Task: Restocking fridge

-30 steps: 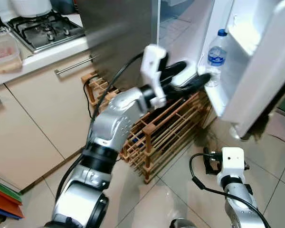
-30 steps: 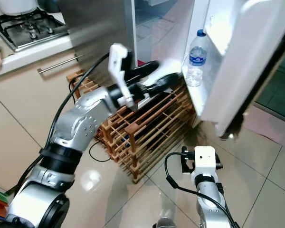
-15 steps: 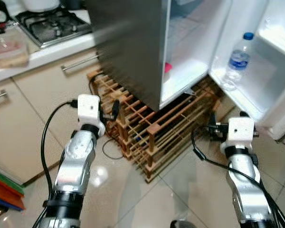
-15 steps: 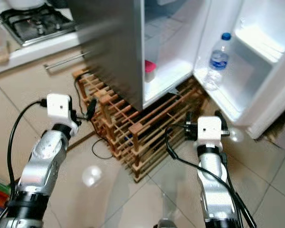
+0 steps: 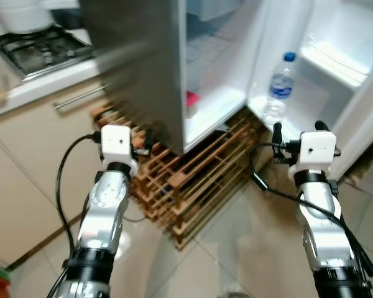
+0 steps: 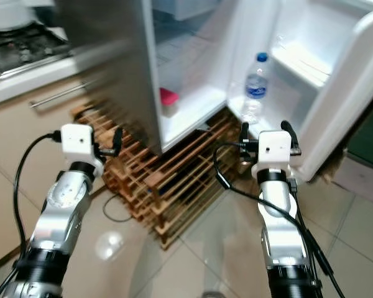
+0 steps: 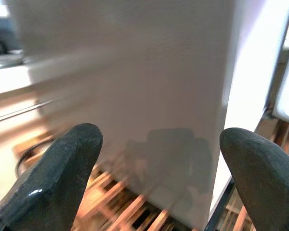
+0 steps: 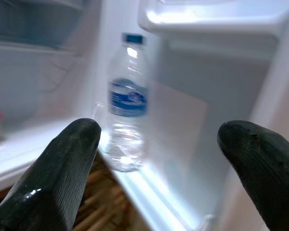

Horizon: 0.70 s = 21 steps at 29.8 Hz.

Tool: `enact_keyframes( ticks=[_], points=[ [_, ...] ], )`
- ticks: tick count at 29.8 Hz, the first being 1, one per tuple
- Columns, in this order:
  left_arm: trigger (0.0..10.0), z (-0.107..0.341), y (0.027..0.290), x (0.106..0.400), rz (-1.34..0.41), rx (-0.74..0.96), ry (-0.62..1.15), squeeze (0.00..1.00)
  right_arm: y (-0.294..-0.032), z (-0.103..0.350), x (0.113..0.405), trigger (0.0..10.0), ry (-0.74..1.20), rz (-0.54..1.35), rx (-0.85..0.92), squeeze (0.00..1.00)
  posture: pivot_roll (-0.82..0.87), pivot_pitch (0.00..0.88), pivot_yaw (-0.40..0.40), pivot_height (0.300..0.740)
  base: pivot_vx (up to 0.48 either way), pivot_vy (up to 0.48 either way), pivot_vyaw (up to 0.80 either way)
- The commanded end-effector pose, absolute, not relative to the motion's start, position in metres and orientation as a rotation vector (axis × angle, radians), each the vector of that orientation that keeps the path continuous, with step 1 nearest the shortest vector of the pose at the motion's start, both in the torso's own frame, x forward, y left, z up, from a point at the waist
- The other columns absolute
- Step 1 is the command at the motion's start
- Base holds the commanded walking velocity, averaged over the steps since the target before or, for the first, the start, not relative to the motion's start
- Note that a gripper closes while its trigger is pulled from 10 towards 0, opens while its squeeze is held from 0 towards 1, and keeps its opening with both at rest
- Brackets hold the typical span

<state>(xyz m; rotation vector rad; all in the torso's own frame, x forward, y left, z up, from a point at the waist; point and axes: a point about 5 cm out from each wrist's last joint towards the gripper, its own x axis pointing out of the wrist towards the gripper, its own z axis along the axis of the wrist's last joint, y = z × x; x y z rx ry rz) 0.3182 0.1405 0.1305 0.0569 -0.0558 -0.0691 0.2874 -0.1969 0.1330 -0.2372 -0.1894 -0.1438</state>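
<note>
Fridge (image 5: pixel 143 68): brushed grey metal side panel, smooth white plastic interior; door (image 5: pixel 360 74) swung wide open.
Water bottle (image 5: pixel 278 90): one, clear ribbed plastic, blue cap, blue label; upright on the lowest door shelf (image 5: pixel 298 124), a moulded white tray; nothing touching it.
Container in fridge (image 5: pixel 191 99): one, small, red lid; on the white floor of the main compartment, near its front edge.
Wooden rack (image 5: pixel 199 180): one, slatted lattice of light brown bars, on the floor below the fridge body; a black cable runs along its left side.
Floor (image 5: pixel 236 248): glossy pale tiles with grey grout lines.
Counter side: cream cabinet fronts with one bar handle (image 5: pixel 81 96); gas hob (image 5: pixel 37 46) with dark grates on top.
Left gripper (image 7: pixel 156 168): raised before the grey side panel, above the rack; two rounded black fingers spread apart, holding nothing.
Right gripper (image 8: pixel 159 163): raised facing the door shelf and the bottle, short of both; two matte black fingers spread apart, holding nothing.
Obstruction: open space between right gripper and bottle.
</note>
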Motion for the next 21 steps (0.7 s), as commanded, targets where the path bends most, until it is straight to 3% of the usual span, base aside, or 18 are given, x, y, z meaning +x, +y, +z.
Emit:
enact_keyframes(
  ticks=[1, 7, 11, 14, 15, 17, 21],
  points=[
    [10.0, 0.124, 0.154, 0.319, 0.001, 0.075, -0.008, 0.00, -0.189, 0.136, 0.289, 10.0, -0.201, -0.119, -0.213, 0.00, -0.16, 0.000, 0.032, 0.740, 0.311, -0.360, 0.00],
    [10.0, 0.119, 0.157, 0.325, 0.057, 0.058, 0.038, 0.00, -0.184, 0.131, 0.290, 10.0, -0.171, -0.069, -0.190, 0.00, -0.16, 0.000, 0.038, 0.740, 0.111, -0.114, 0.00],
    [10.0, 0.119, 0.156, 0.327, 0.055, 0.047, 0.043, 0.00, -0.182, 0.109, 0.293, 10.0, 0.013, 0.068, -0.143, 0.00, -0.17, 0.000, 0.042, 0.740, 0.000, 0.000, 0.00],
    [10.0, 0.119, 0.155, 0.327, 0.050, 0.043, 0.045, 0.00, -0.219, 0.105, 0.297, 10.0, 0.081, -0.054, -0.174, 0.00, -0.17, 0.000, 0.045, 0.740, 0.000, 0.000, 0.00],
    [10.0, 0.119, 0.155, 0.327, 0.050, 0.043, 0.045, 0.00, -0.219, 0.105, 0.297, 10.0, 0.081, -0.054, -0.174, 0.00, -0.17, 0.000, 0.045, 0.740, 0.000, 0.000, 0.00],
    [10.0, 0.119, 0.153, 0.327, 0.041, 0.037, 0.050, 0.00, -0.278, 0.114, 0.299, 10.0, 0.117, -0.307, -0.341, 0.00, -0.17, 0.001, 0.048, 0.740, 0.000, 0.000, 0.00],
    [10.0, 0.118, 0.149, 0.329, 0.021, 0.035, 0.055, 0.00, -0.343, 0.160, 0.285, 10.0, -0.033, -0.720, -0.568, 0.00, -0.17, 0.000, 0.049, 0.740, 0.000, 0.000, 0.00]
  ],
)
